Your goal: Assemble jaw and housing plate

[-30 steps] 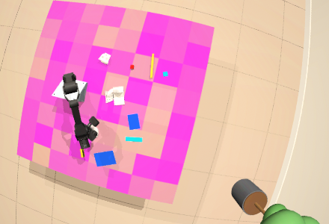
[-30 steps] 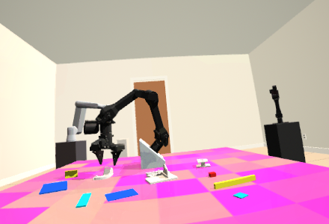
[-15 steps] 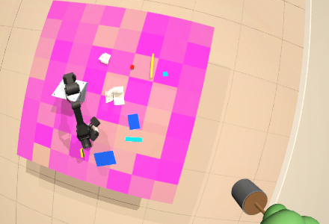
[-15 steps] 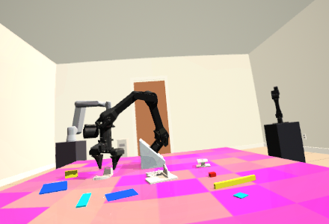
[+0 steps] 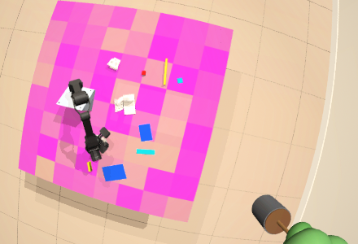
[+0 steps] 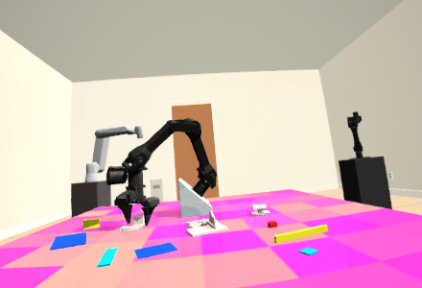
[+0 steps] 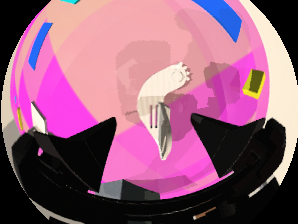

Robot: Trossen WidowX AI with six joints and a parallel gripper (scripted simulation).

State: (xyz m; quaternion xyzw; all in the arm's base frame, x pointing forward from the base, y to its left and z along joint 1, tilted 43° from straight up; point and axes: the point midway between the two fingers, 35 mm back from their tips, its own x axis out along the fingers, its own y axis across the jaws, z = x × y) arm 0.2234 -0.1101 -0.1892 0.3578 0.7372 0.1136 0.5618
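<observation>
From the top, the black arm (image 5: pixel 88 128) (image 6: pixel 165 134) reaches from its pale mount (image 5: pixel 63 98) (image 6: pixel 193 202) across a pink and peach checkered mat (image 5: pixel 195 110) (image 6: pixel 230 264) (image 7: pixel 95 55). The loose white jaw (image 5: pixel 105 140) (image 6: pixel 139 222) (image 7: pixel 148 97) is partly hidden by the gripper (image 5: pixel 105 140) (image 6: pixel 137 221) (image 7: pixel 154 119). The white base assembly (image 5: pixel 129 105) (image 6: pixel 207 229) sits near the mount, well apart from that jaw, and a smaller white part (image 5: pixel 114 63) (image 6: pixel 260 209) lies beyond it. A red cube (image 5: pixel 143 73) (image 6: pixel 272 224), a yellow bar (image 5: pixel 165 72) (image 6: pixel 301 233) and a small cyan square (image 5: pixel 180 80) (image 6: pixel 309 251) lie on the mat too.

In the exterior view, the gripper points down with its fingers apart, one on each side of the loose jaw. The base assembly rests on the mat in front of the mount. A yellow block (image 5: pixel 89 167) (image 6: pixel 91 224) (image 7: pixel 254 84) is near the gripper, with two blue pieces and a cyan strip (image 5: pixel 146 151) (image 6: pixel 107 257) closer to the camera.

In the wrist view, the black fingers stand wide apart with nothing clamped between them. The loose jaw shows between and beyond their tips, its curved toothed end toward the top and its narrow upright part toward the bottom. The yellow block lies off to the right.
</observation>
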